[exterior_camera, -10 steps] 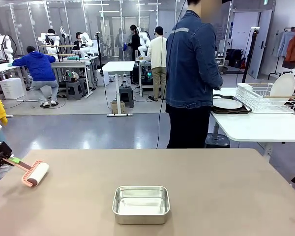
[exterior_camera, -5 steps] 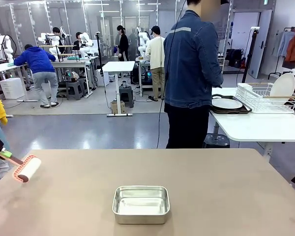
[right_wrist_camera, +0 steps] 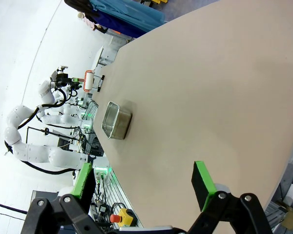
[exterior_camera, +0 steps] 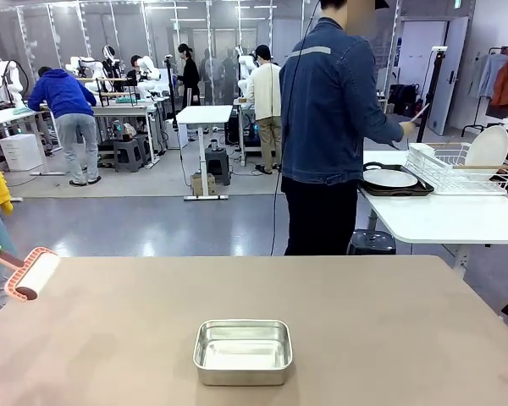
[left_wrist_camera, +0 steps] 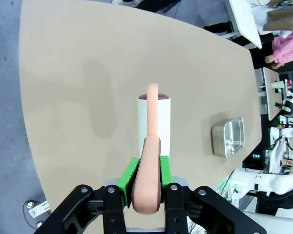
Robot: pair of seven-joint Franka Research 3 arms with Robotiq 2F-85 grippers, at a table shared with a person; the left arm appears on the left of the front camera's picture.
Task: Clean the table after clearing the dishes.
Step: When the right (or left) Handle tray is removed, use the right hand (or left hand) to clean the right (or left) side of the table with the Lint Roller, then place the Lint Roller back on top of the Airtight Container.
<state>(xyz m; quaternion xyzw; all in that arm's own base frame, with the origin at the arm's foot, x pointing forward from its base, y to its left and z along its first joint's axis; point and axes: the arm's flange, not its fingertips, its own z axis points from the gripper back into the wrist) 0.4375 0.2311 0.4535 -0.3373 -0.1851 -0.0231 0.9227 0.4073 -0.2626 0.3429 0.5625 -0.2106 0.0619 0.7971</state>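
the beige bench (exterior_camera: 364, 321) spans the front view, with a person in a denim jacket (exterior_camera: 330, 110) at 12 o'clock facing a white side bench (exterior_camera: 440, 216) at 3 o'clock, where a dark tray with a white plate (exterior_camera: 391, 178) sits beside a wire rack (exterior_camera: 457, 167). a small steel pan (exterior_camera: 242, 351) rests at 6 o'clock. the left tool (left_wrist_camera: 145, 187) is clamped on the pink handle of a lint roller (left_wrist_camera: 154, 124) above the bench's 9 o'clock edge, while the right tool (right_wrist_camera: 144, 185) gapes wide with nothing between its pads.
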